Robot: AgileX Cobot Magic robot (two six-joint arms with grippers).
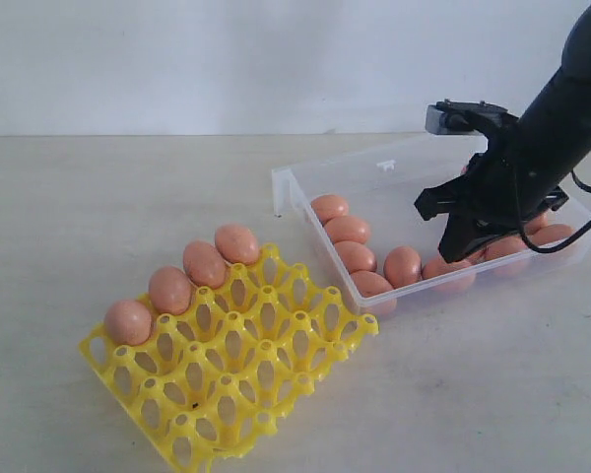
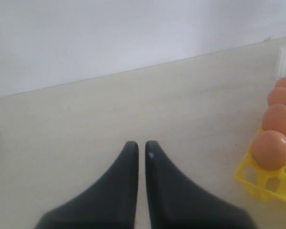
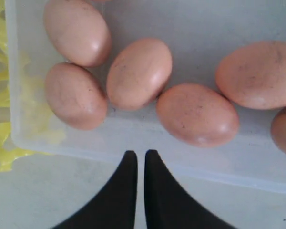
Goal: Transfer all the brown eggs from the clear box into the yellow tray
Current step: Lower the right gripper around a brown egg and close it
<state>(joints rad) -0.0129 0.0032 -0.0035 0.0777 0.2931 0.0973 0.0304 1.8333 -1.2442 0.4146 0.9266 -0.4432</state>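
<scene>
The yellow tray [image 1: 236, 384] lies at the front left with several brown eggs [image 1: 204, 263] in a row along its far edge. The clear box [image 1: 374, 168] behind it to the right holds several more brown eggs [image 1: 347, 230] along its near walls. My right gripper [image 1: 455, 251] hangs shut and empty over the box's near wall. In the right wrist view its tips [image 3: 140, 153] sit just outside the wall [image 3: 86, 148], close to one egg [image 3: 198, 114]. My left gripper [image 2: 141, 145] is shut and empty over bare table, left of the tray [image 2: 262, 176]. It is out of the exterior view.
A pale tabletop [image 1: 98, 197] runs back to a white wall [image 1: 227, 59]. The right arm's black cable [image 1: 571, 236] loops over the box's right end. Most tray cups [image 1: 227, 345] stand open.
</scene>
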